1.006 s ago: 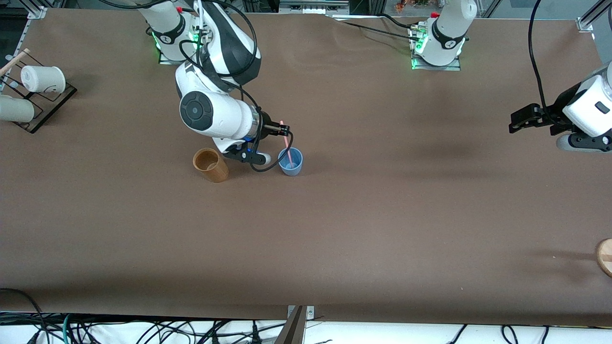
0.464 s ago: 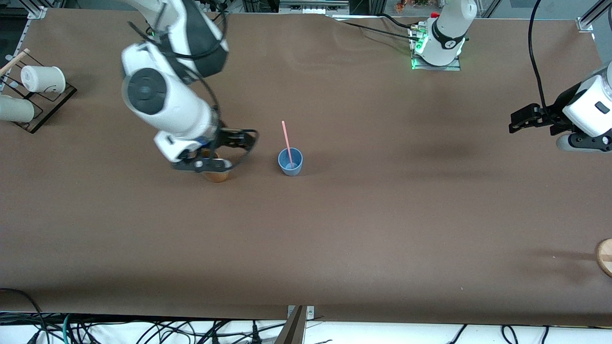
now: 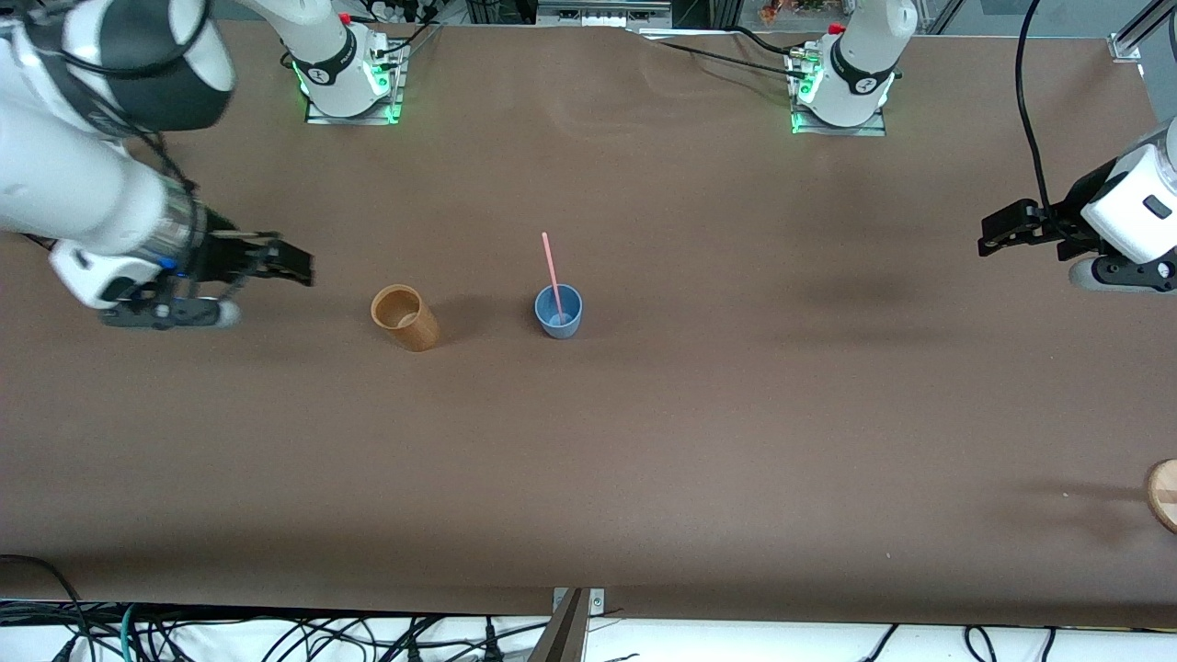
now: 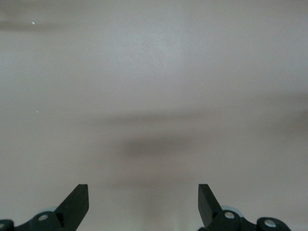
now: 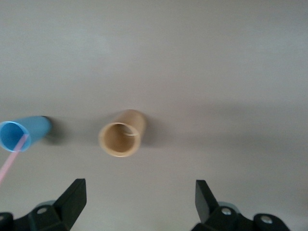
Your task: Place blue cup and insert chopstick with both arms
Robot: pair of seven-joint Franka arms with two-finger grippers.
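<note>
The blue cup (image 3: pixel 558 311) stands upright mid-table, and the pink chopstick (image 3: pixel 550 267) leans inside it with its upper end sticking out. In the right wrist view the blue cup (image 5: pixel 24 133) and the chopstick (image 5: pixel 11 163) show at the edge. My right gripper (image 3: pixel 292 264) hangs open and empty over the table toward the right arm's end, apart from both cups. My left gripper (image 3: pixel 998 230) waits open and empty over the left arm's end of the table; its wrist view shows only bare table between the fingertips (image 4: pixel 77 199).
A tan cup (image 3: pixel 405 317) stands beside the blue cup, toward the right arm's end, also seen as the tan cup (image 5: pixel 121 133) in the right wrist view. A black rack (image 3: pixel 92 198) with white cups (image 3: pixel 83 152) sits at the right arm's end. A wooden disc (image 3: pixel 1164 494) lies at the left arm's end.
My right gripper opened off the chopstick, leaving it in the blue cup, then swung away past the tan cup toward the right arm's end. The left arm stayed still.
</note>
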